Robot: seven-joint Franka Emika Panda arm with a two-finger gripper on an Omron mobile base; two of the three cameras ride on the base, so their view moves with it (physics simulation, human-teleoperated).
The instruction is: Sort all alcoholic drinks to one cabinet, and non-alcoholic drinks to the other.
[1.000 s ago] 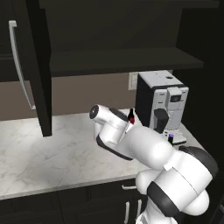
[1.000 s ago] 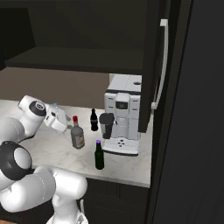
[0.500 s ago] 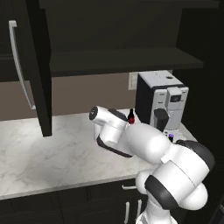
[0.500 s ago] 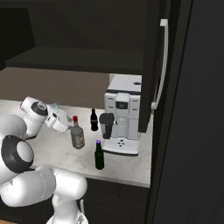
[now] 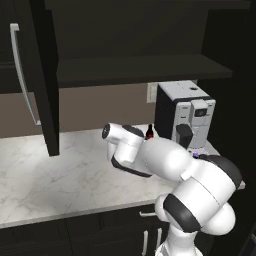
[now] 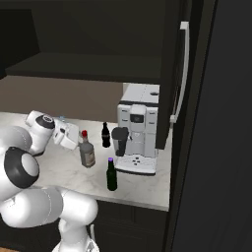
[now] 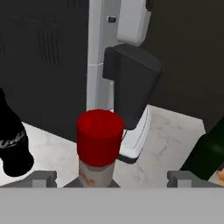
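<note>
Liquor bottle [image 7: 99, 148] — between wide-open claw [image 7: 109, 177]

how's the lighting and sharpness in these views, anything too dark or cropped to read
Left base view: open cabinet is near black, its inside barely readable; marble counter evenly lit. Right base view: liquor bottle and beer bottle read sharply. Hand view: red cap crisp, cola bottle cropped at the edge.
</note>
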